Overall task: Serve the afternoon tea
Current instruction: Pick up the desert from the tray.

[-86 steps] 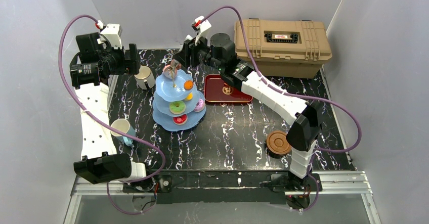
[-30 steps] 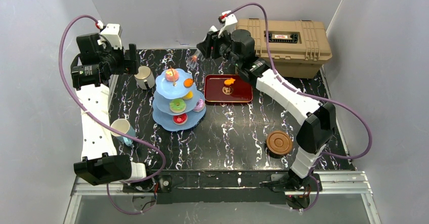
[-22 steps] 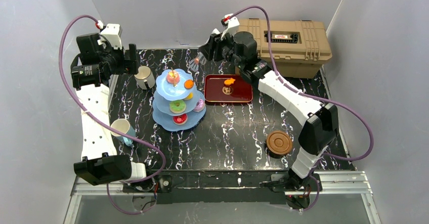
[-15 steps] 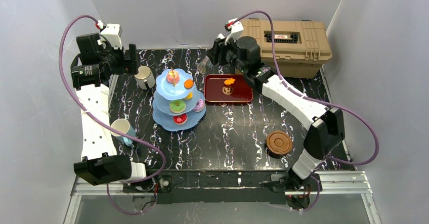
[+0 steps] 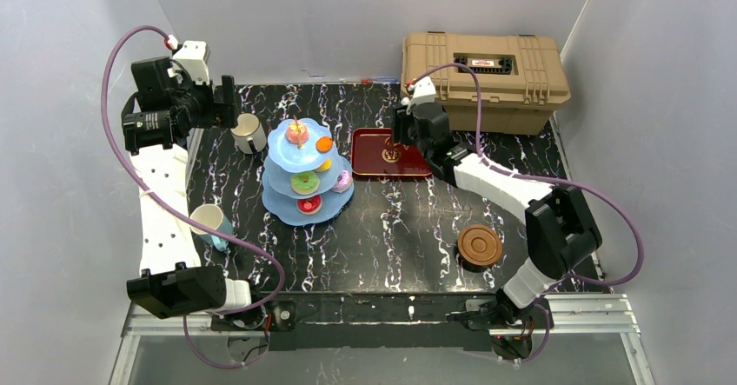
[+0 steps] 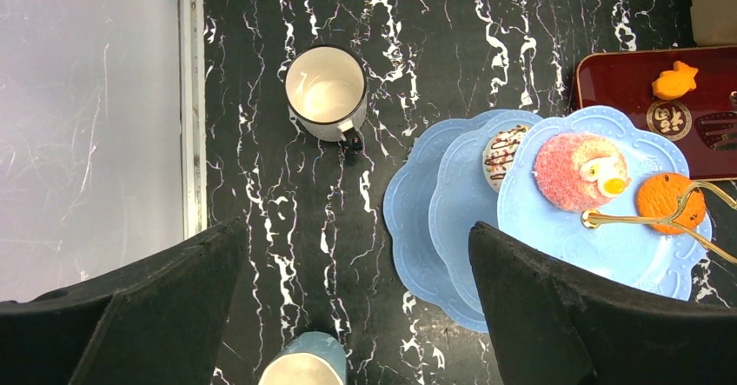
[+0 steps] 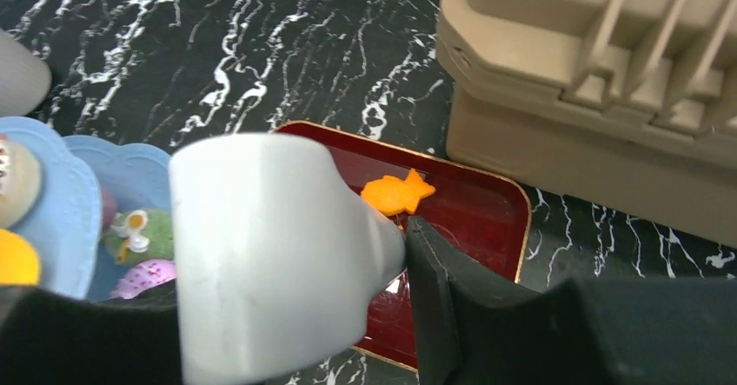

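R gripper (image 7: pixel 291 268) clamps pale object (image 7: pixel 252 198) above red tray (image 7: pixel 487 220) (L gripper (image 6: pixel 356 246) spread wide).

Your right wrist view shows a pale shape (image 7: pixel 269 255), too blurred to name, gripped by the right gripper (image 5: pixel 400 137) and covering part of the red tray (image 7: pixel 487 220). In the left wrist view, the bottom edge cuts off the teal cup (image 6: pixel 304 369), and the top tier hides most of the stand (image 6: pixel 417 229) and its 2 lower tiers.
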Controlling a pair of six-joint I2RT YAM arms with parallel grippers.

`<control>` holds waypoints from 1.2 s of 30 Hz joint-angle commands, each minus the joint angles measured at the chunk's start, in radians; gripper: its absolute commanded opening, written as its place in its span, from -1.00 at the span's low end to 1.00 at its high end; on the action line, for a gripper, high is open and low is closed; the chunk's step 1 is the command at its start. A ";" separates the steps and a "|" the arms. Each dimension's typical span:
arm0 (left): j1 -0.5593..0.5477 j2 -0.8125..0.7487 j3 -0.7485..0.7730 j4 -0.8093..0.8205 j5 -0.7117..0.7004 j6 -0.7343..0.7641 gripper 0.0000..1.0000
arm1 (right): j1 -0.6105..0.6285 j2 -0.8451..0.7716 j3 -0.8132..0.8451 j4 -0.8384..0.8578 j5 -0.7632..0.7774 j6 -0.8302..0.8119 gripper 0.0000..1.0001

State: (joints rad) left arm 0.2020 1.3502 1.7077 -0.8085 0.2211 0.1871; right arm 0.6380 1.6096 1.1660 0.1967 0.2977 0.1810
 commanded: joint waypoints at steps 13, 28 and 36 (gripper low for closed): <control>0.005 -0.008 0.009 -0.007 0.011 0.015 0.96 | 0.002 0.066 -0.066 0.354 0.169 0.062 0.13; 0.005 -0.014 0.002 0.005 0.007 0.024 0.96 | 0.012 0.166 -0.047 0.356 0.326 0.142 0.06; 0.007 -0.014 0.001 0.006 0.006 0.029 0.96 | 0.015 0.199 -0.030 0.338 0.353 0.180 0.11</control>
State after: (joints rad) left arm 0.2020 1.3518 1.7077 -0.8078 0.2207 0.2085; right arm 0.6487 1.7863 1.0904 0.4976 0.6025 0.3305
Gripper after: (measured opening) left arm 0.981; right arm 0.551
